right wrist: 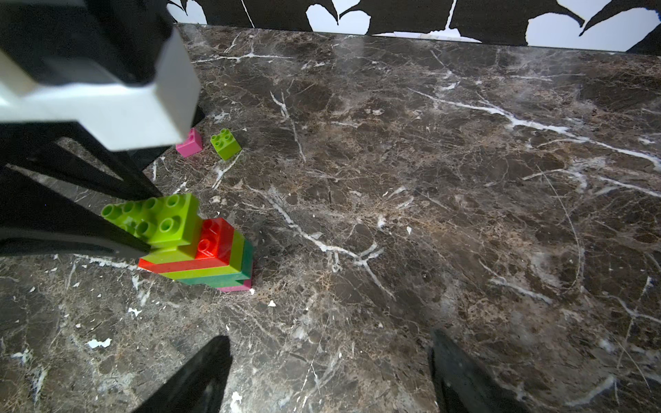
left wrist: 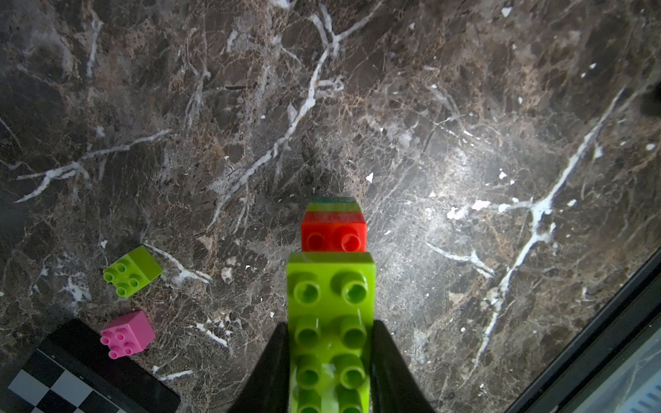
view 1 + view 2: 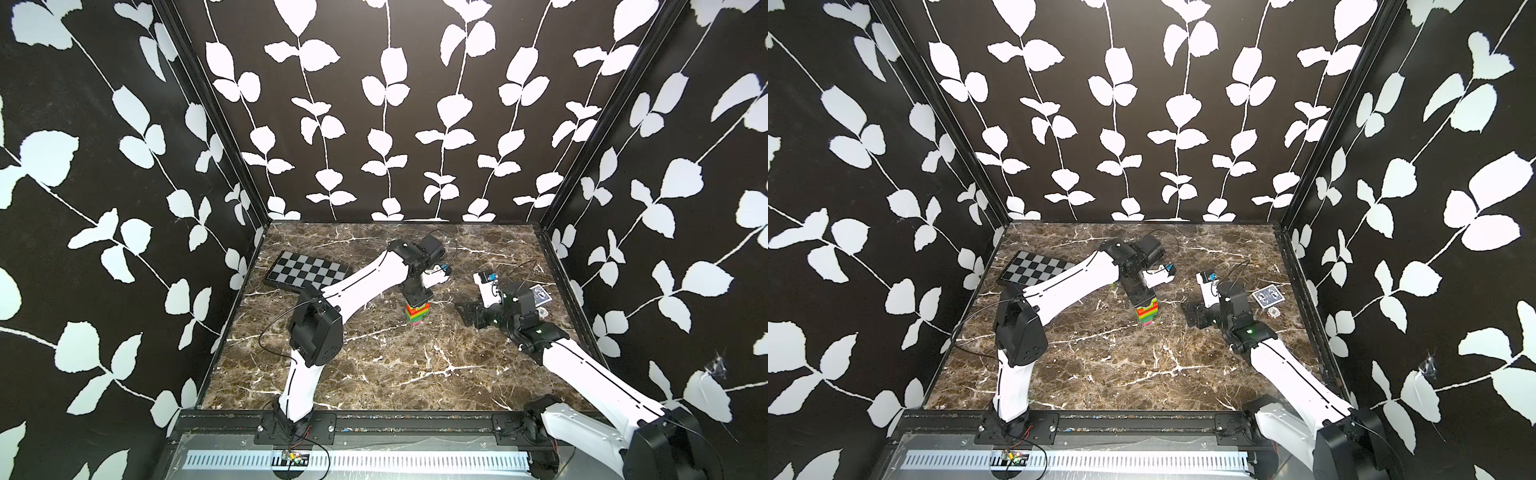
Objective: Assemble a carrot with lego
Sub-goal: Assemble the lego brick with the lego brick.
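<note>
My left fingers [image 2: 272, 368] are clamped on the long lime-green studded brick [image 2: 331, 321], one against each long side. That brick tops the carrot [image 1: 214, 257], an upright stack of plastic bricks in lime, red-orange, green and pink bands. The pink band is at the bottom, and the stack stands near mid-counter in both top views [image 3: 417, 312] [image 3: 1147, 311].

My right fingers [image 1: 200, 375] are spread wide with nothing between them, over bare stone well apart from the carrot.

A small lime-green square brick [image 2: 132, 270] and a small pink square brick [image 2: 127, 334] lie loose side by side, the pink one just beside the black-and-grey checkered board [image 3: 307, 270]. A deck of patterned blue cards [image 3: 1268, 298] lies by the right wall.

The counter [image 3: 395, 365] is dark brown marble with white veins. The walls [image 3: 374, 104] around it are black, printed with white leafy vines.
</note>
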